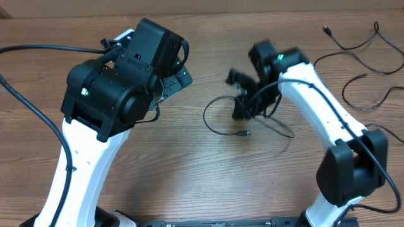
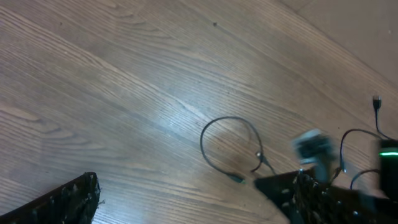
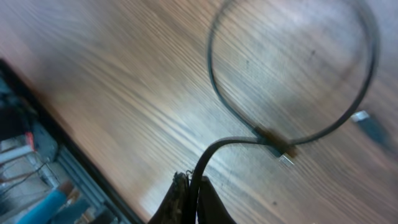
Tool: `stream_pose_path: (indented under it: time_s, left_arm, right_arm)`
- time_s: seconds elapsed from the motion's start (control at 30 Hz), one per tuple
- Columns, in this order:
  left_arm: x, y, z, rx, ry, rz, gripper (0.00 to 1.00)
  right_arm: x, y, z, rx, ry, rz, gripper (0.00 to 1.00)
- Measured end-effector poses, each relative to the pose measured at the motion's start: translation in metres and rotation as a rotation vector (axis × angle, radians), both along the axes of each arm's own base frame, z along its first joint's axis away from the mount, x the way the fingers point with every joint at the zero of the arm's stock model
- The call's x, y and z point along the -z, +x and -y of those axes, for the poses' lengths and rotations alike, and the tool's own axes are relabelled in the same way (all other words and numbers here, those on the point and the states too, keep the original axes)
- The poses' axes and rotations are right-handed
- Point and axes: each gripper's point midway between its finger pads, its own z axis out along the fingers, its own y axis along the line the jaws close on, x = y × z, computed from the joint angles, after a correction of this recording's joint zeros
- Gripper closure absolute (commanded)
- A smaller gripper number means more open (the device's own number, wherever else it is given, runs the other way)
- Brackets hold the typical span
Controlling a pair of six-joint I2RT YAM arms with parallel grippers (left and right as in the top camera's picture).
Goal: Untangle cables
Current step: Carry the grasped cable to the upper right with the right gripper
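A thin black cable [image 1: 213, 123] lies in a loop at the table's middle, with its plug end [image 1: 243, 133] toward the front. My right gripper [image 1: 242, 111] stands over the loop's right side. In the right wrist view that gripper [image 3: 194, 182] is shut on a strand of the cable [image 3: 214, 81], which rises between the fingers and curves into the loop; a small plug [image 3: 283, 153] lies where strands cross. My left gripper [image 1: 179, 79] hovers left of the loop, apart from it. Its fingers [image 2: 71, 198] stand wide open with nothing between them, and the loop [image 2: 227, 119] lies ahead.
More thin black cables [image 1: 356, 43] lie as separate strands at the back right, another [image 1: 372, 88] just below them. A thick black arm cable [image 1: 38, 48] runs in from the far left edge. The right arm's base [image 1: 278, 221] stands at the front right.
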Motion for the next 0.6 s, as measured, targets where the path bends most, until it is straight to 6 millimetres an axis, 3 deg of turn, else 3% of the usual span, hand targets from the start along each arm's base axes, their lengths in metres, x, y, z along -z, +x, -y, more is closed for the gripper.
stream_pose_path:
  time_s: [0.23,0.37,0.6]
  left_arm:
    - [0.000,0.000,0.000,0.000,0.000,0.001,0.00]
    - [0.000,0.000,0.000,0.000,0.000,0.001,0.00]
    - [0.000,0.000,0.000,0.000,0.000,0.000,0.00]
  right_arm:
    - [-0.109,0.040,-0.016,0.067,0.102,0.226,0.96]
    - [-0.155,0.050,-0.019,0.132,0.156,0.310,0.96]
    - [-0.196,0.054,-0.020,0.193,0.205,0.390,0.96]
